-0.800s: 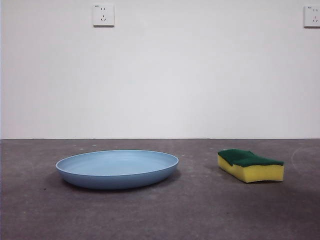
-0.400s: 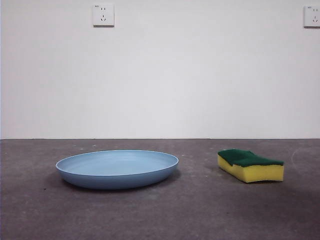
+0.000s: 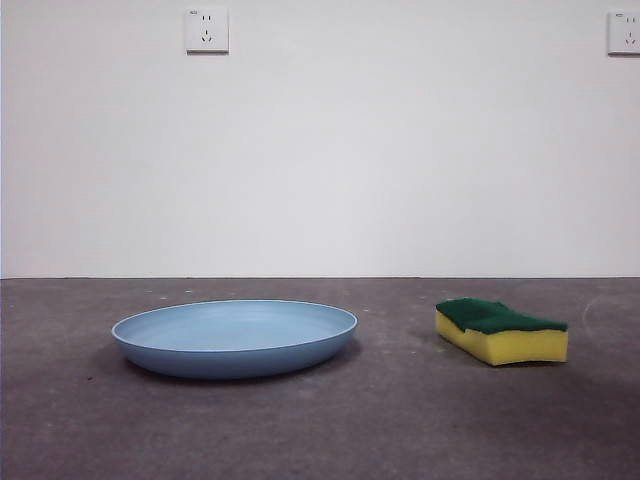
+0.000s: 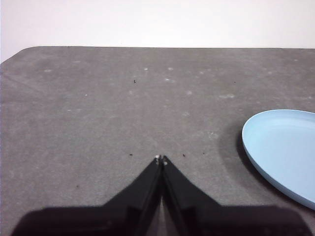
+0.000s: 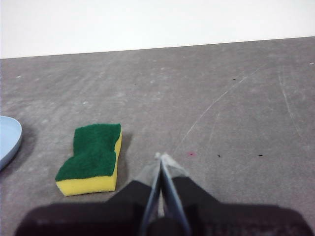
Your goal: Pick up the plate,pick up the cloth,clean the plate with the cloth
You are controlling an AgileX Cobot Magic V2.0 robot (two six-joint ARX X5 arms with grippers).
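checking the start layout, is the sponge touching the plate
Apart. The front view shows bare table between the plate and the sponge; the right wrist view shows the same gap.

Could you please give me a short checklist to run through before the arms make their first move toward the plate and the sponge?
1. Plate lies flat and right side up on the table: ok.
2. Sponge lies green side up, apart from the plate: ok.
3. Left tool is shut and holds nothing, with the plate off to one side of it; it must open before grasping: not ok.
4. Right tool is shut and holds nothing, with the sponge just beside it; it must open first: not ok.
5. Nothing lies on the plate or the sponge: ok.
6. Plate surface dirty or clean: looks clean.
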